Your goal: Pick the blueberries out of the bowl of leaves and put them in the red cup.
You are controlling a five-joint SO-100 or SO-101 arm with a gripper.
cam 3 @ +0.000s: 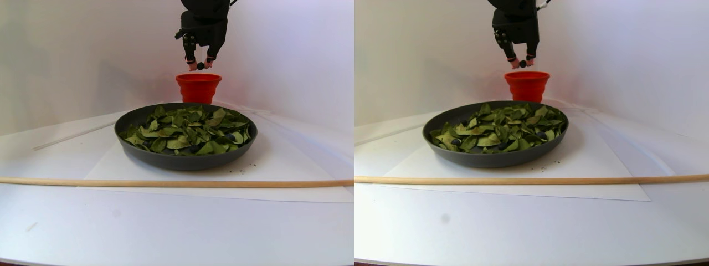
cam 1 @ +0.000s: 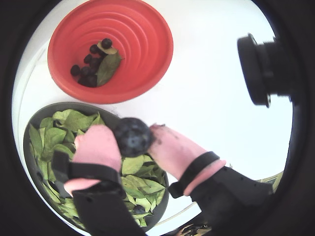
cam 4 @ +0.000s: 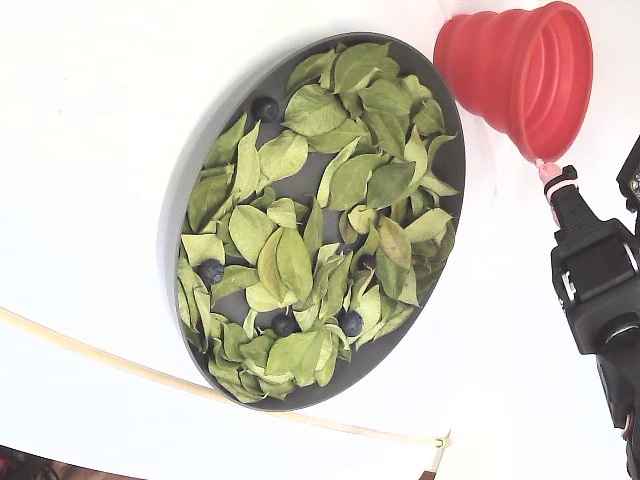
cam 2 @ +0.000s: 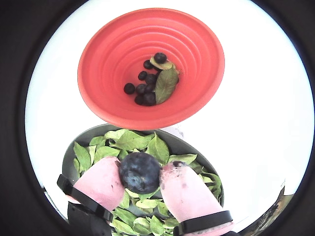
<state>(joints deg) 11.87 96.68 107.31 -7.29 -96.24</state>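
The red cup [cam 2: 197, 59] looks like soft matt silicone with stepped ribs. The bowl [cam 4: 185, 200] is matt dark grey. The leaves [cam 4: 300, 260] look dry and dull. The end effector [cam 2: 140, 173] has pink rubbery pads [cam 2: 101, 184] pinching a matt-skinned blueberry [cam 2: 139, 172]. A wooden rod [cam 3: 166, 183] lies on white paper [cam 3: 277, 166].
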